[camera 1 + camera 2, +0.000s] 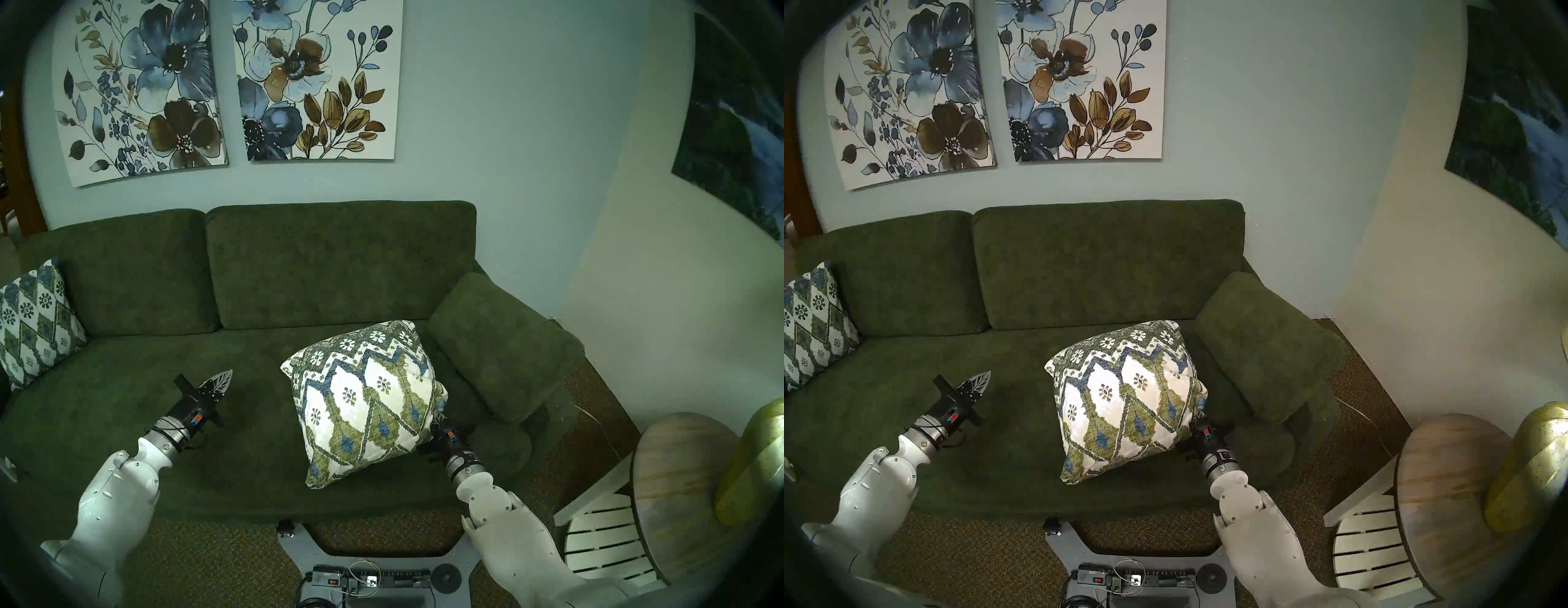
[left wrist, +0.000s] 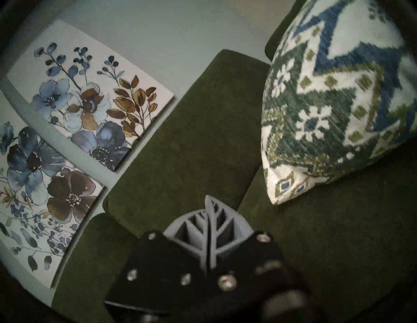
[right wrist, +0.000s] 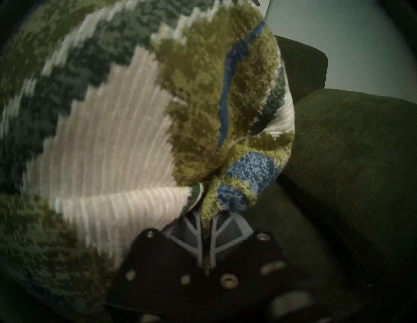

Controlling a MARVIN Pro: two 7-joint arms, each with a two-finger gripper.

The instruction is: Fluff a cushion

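The cushion, white woven fabric with olive and blue zigzags and rosettes, is tilted up over the sofa seat, right of middle. My right gripper is shut on the cushion's lower right corner, with fabric bunched between the fingers. My left gripper is shut and empty, hovering over the seat to the cushion's left, apart from it. The cushion fills the upper right of the left wrist view and the cushion fills most of the right wrist view.
A darker blue-green diamond-lattice cushion leans at the sofa's left end. The sofa's padded right armrest lies just right of the held cushion. A round wooden side table with a yellow-green vase and a white slatted lower shelf stands at the right.
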